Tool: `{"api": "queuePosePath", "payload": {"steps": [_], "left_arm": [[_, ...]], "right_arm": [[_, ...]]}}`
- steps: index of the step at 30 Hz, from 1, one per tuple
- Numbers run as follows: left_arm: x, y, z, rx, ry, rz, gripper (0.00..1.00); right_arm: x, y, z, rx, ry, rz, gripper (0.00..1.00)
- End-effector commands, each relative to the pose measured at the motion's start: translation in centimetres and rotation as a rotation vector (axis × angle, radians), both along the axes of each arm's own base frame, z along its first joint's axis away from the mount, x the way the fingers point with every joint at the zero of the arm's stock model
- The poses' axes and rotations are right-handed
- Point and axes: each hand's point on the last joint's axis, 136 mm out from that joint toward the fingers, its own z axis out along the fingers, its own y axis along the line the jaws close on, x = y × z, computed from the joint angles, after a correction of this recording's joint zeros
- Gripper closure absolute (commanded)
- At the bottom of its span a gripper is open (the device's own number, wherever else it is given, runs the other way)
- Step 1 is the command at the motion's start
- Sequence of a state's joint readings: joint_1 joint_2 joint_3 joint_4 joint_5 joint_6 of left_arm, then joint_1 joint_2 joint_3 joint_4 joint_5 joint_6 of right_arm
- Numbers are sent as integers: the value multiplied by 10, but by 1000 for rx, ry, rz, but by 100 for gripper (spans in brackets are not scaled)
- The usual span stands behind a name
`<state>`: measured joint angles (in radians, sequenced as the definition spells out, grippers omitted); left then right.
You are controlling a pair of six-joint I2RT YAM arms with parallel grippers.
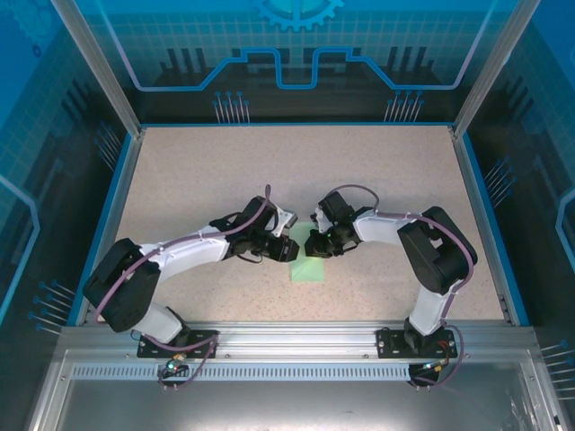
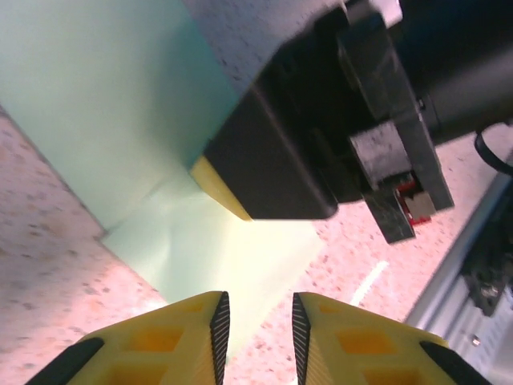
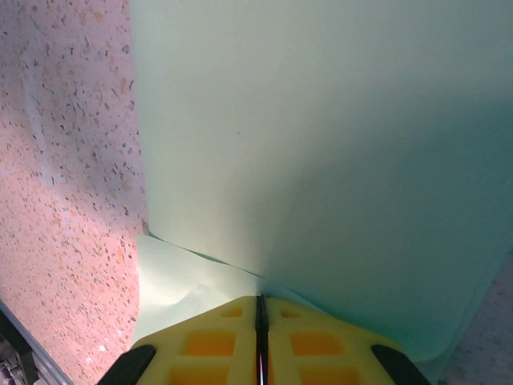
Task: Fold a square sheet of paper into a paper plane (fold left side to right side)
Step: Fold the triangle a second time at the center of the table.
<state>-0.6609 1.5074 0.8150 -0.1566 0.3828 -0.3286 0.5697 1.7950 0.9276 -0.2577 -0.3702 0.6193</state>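
My right gripper (image 3: 260, 309) pinched shut on raised flap of square sheet of paper (image 3: 321, 136), mid table (image 1: 225, 171); left gripper (image 2: 259, 321) slightly agape, empty (just over sheet). Risk: unpinned sheet slides, crease skews.

I can make out no legible text, label, brand, number or sign from my remote station here.

The right fingers (image 3: 210, 343) pinch green paper (image 3: 321, 144) above the speckled table (image 3: 64, 200).
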Motion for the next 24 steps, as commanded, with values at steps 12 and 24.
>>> {"api": "queuePosePath", "payload": {"steps": [12, 24], "left_arm": [[-33, -24, -42, -49, 225, -72, 72], [-35, -8, -73, 58, 244, -36, 73]], "right_arm": [[-17, -18, -26, -120, 70, 10, 90], [-17, -20, -26, -136, 71, 20, 90]]}}
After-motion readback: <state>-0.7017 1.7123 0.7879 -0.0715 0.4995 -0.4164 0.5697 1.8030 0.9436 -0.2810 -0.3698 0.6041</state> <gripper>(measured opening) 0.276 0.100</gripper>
